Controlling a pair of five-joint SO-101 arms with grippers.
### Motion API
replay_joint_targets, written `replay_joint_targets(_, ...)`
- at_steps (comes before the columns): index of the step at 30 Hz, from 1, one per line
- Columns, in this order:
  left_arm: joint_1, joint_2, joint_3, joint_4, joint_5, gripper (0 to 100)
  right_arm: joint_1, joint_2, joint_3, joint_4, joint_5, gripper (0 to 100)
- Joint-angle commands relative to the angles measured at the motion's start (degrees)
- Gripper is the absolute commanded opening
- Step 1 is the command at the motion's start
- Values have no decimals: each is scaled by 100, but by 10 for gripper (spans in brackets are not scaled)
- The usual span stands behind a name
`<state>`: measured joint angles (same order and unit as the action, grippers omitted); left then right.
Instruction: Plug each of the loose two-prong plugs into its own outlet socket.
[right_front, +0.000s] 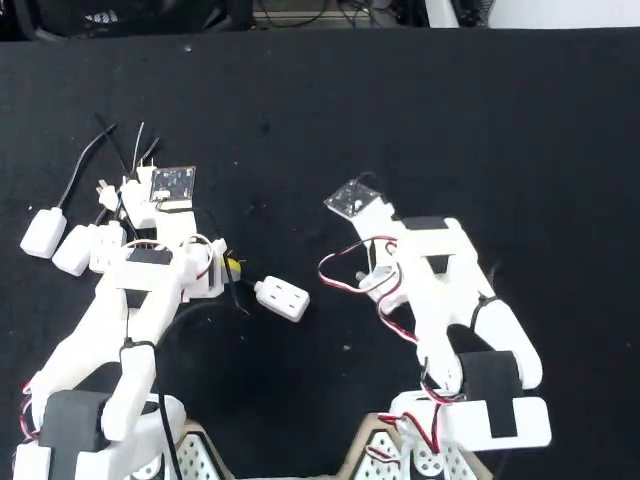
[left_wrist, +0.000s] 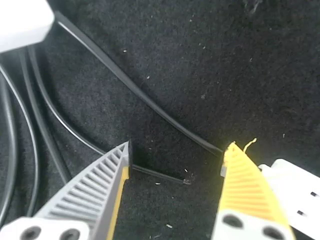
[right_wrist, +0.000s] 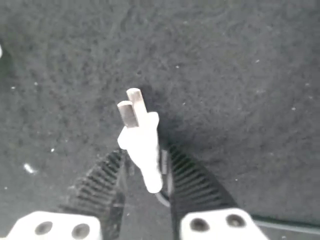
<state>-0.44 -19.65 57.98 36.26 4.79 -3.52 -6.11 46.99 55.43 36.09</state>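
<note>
My right gripper (right_wrist: 143, 152) is shut on a white two-prong plug (right_wrist: 141, 142), whose metal prongs (right_wrist: 131, 106) stick out past the fingertips over the black mat. In the high view that gripper (right_front: 365, 277) sits right of centre. My left gripper (left_wrist: 175, 150) stands open low over the mat, with a thin black cable (left_wrist: 150, 107) running between its grey finger (left_wrist: 102, 182) and yellow finger (left_wrist: 245, 182). A white outlet socket (left_wrist: 295, 192) lies just outside the yellow finger. From above, this socket (right_front: 282, 298) lies between the two arms, right of the left gripper (right_front: 228, 270).
More white sockets (right_front: 60, 240) and loose plugs with black cables (right_front: 115, 175) are bunched at the left of the black mat (right_front: 500, 130). A corner of another white block (left_wrist: 20, 20) and several cables (left_wrist: 20, 125) lie beyond the left gripper.
</note>
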Motion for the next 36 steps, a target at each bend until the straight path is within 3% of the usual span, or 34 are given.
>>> replay_joint_targets(1,-13,-35,-48,-62,53,295,237,-576,-233,-62,-70,9)
replay_joint_targets(5,-13,-35,-57,-62,53,295,123,-1323,-84,246,-70,11)
replay_joint_targets(9,-13,-97,-31,-18,26,295,-668,-2026,268,413,-422,11)
replay_joint_targets(18,-312,-738,189,-44,229,295,-2673,-2299,866,-985,-1785,11)
replay_joint_targets(21,-470,-1292,409,-62,255,287,-2857,-2299,936,-1459,-2365,11)
replay_joint_targets(27,-541,-2391,848,-62,448,173,-2910,-2334,1490,-2426,-3059,11)
replay_joint_targets(36,-242,-3956,1578,-62,492,248,-3789,-2343,1930,-3077,-3112,11)
